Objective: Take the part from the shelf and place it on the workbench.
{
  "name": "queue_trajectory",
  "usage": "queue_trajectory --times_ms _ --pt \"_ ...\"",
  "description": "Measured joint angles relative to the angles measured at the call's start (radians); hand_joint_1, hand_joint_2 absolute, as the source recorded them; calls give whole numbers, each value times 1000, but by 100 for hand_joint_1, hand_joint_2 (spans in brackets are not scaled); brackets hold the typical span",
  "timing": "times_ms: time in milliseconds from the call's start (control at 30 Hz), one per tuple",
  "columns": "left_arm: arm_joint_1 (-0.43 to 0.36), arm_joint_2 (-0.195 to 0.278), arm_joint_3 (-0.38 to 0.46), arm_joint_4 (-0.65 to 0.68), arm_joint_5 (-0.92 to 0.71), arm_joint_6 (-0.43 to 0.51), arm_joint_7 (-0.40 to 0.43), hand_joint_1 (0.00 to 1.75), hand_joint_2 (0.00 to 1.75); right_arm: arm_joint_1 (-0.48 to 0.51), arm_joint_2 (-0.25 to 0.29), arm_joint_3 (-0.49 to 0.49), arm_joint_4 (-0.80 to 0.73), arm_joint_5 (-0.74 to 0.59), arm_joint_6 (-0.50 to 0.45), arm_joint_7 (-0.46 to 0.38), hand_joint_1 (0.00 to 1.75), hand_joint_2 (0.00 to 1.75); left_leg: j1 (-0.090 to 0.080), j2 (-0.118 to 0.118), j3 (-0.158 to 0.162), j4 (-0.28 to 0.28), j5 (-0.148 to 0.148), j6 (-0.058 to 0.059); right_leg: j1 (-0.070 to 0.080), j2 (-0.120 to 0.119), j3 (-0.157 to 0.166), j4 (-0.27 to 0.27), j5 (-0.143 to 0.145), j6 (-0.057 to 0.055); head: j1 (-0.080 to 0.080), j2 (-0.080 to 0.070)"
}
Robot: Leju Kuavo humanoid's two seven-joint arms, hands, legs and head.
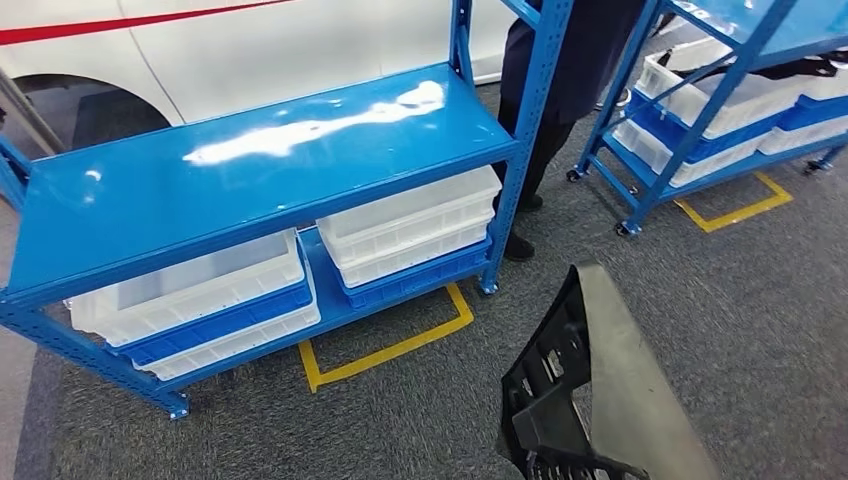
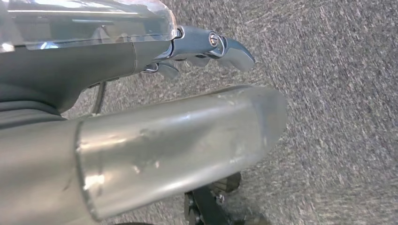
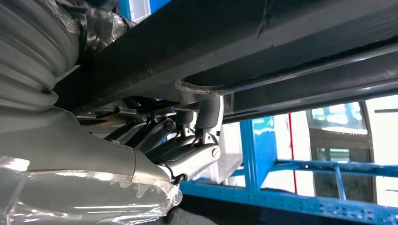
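**Part in right hand, held over carpet beside the blue rack**

Head view: I see the black part (image 1: 600, 390) low and right of centre, a long dark plastic piece with a smooth grey outer face and a ribbed, latticed inner side. It rises from the bottom edge and tilts up toward the near blue shelf rack (image 1: 250, 160). It is off the rack and over the grey carpet (image 1: 760, 330), to the right of the rack's front right post. The rack's top deck is bare and glossy; the lower level carries white bins (image 1: 410, 225) stacked on blue trays. A yellow tape outline (image 1: 390, 345) marks the floor under the rack's front edge. A second blue rack (image 1: 720, 100) with white bins stands at upper right. A person in dark clothing (image 1: 560, 80) stands between the two racks.

Right wrist view: the right hand (image 3: 187, 140) sits directly beneath the part (image 3: 244, 51). Its fingers (image 3: 209, 115) curl up and hook over a lip on the part's underside, so I log this hand as gripping the part, which spans the frame above the hand.

Left wrist view: the left hand (image 2: 206, 47) hangs over carpet, holding nothing. Its thumb extends forward; the fingers are mostly hidden, so I cannot tell whether they are spread or curled.
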Motion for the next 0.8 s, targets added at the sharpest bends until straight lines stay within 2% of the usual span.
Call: queue_trajectory --times_ms 33,67,100,133,167,200,233,267,300,367,400,467,500,533,567,600,633,667,700,733,767,800 --pt "3 0 1 0 0 -1 0 0 0 0 0 0 0 -3 1 0 175 175 0 15 -6 1 3 2 -4 -15 -23 66 -41 6 1 0" --pt "5 0 1 0 -1 -1 0 0 0 0 0 -1 1 -5 2 0 175 175 0 30 -12 4 5 0 -9 -21 -41 124 -70 11 1 0" --pt "6 0 2 0 -1 -1 0 0 0 1 0 -1 1 -7 2 0 175 175 0 45 -17 7 7 -2 -14 -25 -43 154 -81 17 1 0" --pt "7 0 2 0 -2 -2 0 0 0 1 0 -1 2 -9 2 0 175 175 1 59 -21 10 7 -4 -18 -30 -26 147 -75 21 1 0" --pt "6 0 2 0 -2 -3 0 0 0 2 0 -1 3 -9 3 0 175 175 2 73 -24 14 6 -8 -23 -38 11 101 -55 25 1 0" --pt "5 -1 2 0 -2 -4 0 0 0 2 0 -1 3 -10 4 0 175 175 3 85 -24 19 4 -13 -25 -55 58 32 -34 26 1 0" --pt "4 -1 2 0 -3 -4 0 0 0 1 0 -1 3 -10 5 0 175 175 1 95 -26 25 0 -19 -23 -74 98 -30 -20 25 1 0" --pt "2 -1 2 0 -3 -4 0 0 0 1 0 -1 3 -10 6 0 175 175 0 104 -27 30 -3 -26 -21 -88 124 -74 -14 19 0 0" --pt "1 -1 3 0 -3 -4 0 0 0 1 0 -2 3 -11 6 0 175 175 -2 111 -27 34 -7 -33 -17 -96 133 -94 -16 12 0 0" --pt "-5 -1 3 0 -3 -4 0 0 0 4 1 -2 3 -12 6 0 175 175 -4 126 -24 35 -9 -45 -13 -81 127 -96 -18 -4 -1 0" --pt "-7 -1 3 0 -3 -4 0 0 0 5 1 -3 3 -12 6 0 175 175 -2 121 -23 39 -14 -51 -13 -72 126 -98 -16 -10 -1 0" --pt "-8 -1 3 0 -3 -4 0 0 0 5 4 -3 3 -12 6 0 175 175 3 74 -41 84 -49 -61 -17 -55 123 -104 -10 -24 -1 0" --pt "-6 -1 3 0 -3 -4 0 0 0 4 6 -4 3 -12 6 0 175 175 5 42 -65 137 -81 -64 -17 -46 122 -105 -8 -29 -2 0" --pt "-4 -2 3 0 -3 -5 0 0 0 4 7 -4 3 -12 6 0 175 175 6 21 -98 205 -114 -64 -16 -36 119 -105 -7 -33 -2 0" --pt "-1 -2 4 0 -3 -5 0 0 0 3 8 -4 3 -12 6 0 175 175 6 12 -131 271 -138 -65 -14 -23 117 -104 -6 -35 -2 0" --pt "2 -1 4 0 -3 -5 0 0 0 4 8 -4 3 -12 6 0 175 175 6 9 -155 314 -145 -64 -12 -10 117 -103 -6 -36 -2 0" --pt "3 -1 5 0 -4 -5 0 0 0 4 8 -5 3 -12 6 0 175 175 6 8 -163 323 -131 -62 -11 4 116 -101 -6 -36 -1 0" --pt "3 -1 5 0 -4 -6 0 0 0 4 8 -5 3 -11 6 0 175 175 6 4 -155 292 -97 -60 -11 18 117 -99 -6 -36 -1 0" --pt "3 -1 6 0 -6 -7 0 0 0 4 9 -5 3 -10 6 0 175 175 6 -7 -133 232 -54 -56 -10 31 117 -97 -6 -35 -1 0" --pt "3 -1 6 0 -8 -8 -1 0 0 4 10 -6 3 -8 6 0 175 175 6 -30 -111 170 -21 -52 -10 44 117 -93 -6 -34 -1 0" --pt "3 -1 7 0 -10 -9 -1 0 0 3 11 -6 3 -6 5 0 175 175 7 -51 -91 115 0 -48 -9 57 113 -90 -5 -30 -1 0" --pt "3 0 8 0 -12 -10 -2 0 0 2 12 -7 3 -4 5 0 175 175 6 -68 -81 82 7 -45 -10 68 108 -88 -3 -25 -1 0"
